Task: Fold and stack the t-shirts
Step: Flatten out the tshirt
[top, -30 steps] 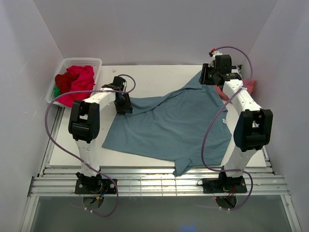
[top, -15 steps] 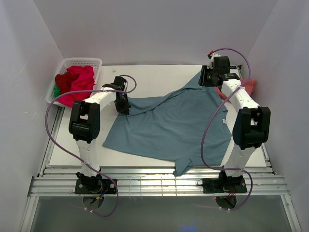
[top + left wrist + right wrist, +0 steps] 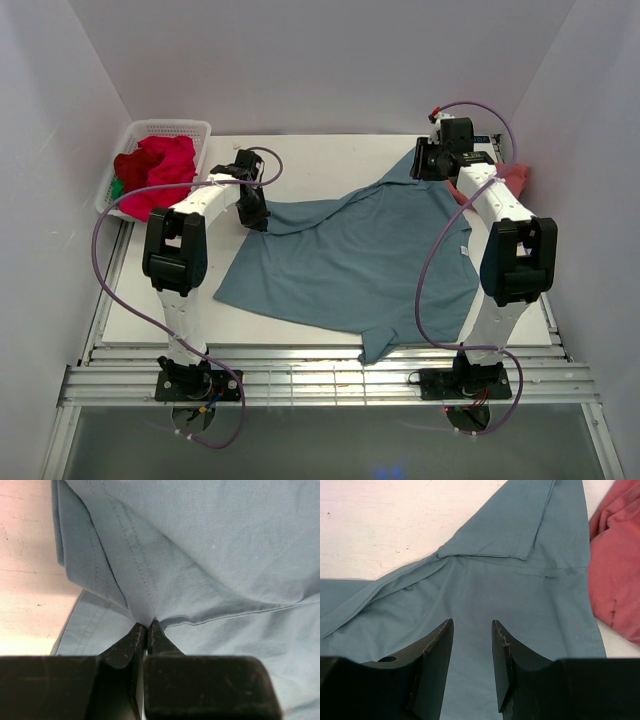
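Observation:
A large teal-blue t-shirt point(image 3: 350, 260) lies spread and rumpled across the white table point(image 3: 320, 155). My left gripper point(image 3: 256, 213) is at the shirt's far left corner. In the left wrist view the left gripper point(image 3: 146, 626) is shut, pinching a stitched fold of the teal t-shirt point(image 3: 210, 545). My right gripper point(image 3: 427, 166) hovers over the shirt's far right corner. Its fingers point(image 3: 472, 622) stand open over the teal t-shirt point(image 3: 520, 595), with nothing between them. A salmon-pink t-shirt point(image 3: 617, 555) lies just right of that corner, also seen from above point(image 3: 516, 178).
A white lattice basket point(image 3: 150, 128) at the back left holds red t-shirts point(image 3: 158, 172) and a bit of green cloth point(image 3: 118, 187). White walls close in the table on three sides. The teal shirt's lower sleeve hangs over the table's near edge point(image 3: 385, 345).
My left gripper has shut on the shirt's fold and risen slightly, lifting the cloth a little. The right arm has barely shifted.

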Available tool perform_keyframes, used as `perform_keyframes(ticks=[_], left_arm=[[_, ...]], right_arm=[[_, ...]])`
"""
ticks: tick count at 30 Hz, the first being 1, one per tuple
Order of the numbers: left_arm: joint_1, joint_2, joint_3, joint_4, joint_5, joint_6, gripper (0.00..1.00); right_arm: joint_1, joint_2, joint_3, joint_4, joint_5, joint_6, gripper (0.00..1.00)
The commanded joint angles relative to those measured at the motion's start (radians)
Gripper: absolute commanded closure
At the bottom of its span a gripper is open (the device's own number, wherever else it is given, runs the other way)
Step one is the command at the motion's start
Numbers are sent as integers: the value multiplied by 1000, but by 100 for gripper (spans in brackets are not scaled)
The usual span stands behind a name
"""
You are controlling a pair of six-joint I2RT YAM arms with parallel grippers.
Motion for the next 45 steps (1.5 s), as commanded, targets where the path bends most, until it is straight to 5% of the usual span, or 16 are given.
perform_keyframes(ticks=[1, 12, 36, 42, 45], left_arm=[[-6, -40, 33, -20, -2, 7, 86], [-7, -27, 8, -31, 29, 7, 71], [-23, -54, 22, -55, 43, -5, 64], [-26, -59, 35, -62, 38, -11, 70], [-27, -53, 36, -62, 41, -10, 92]], right_arm=[[3, 3, 43, 1, 5, -3, 57], [3, 6, 29, 1, 2, 0, 58], [3, 8, 17, -2, -1, 0, 58], [3, 8, 15, -1, -1, 0, 58], [3, 6, 17, 1, -1, 0, 58]])
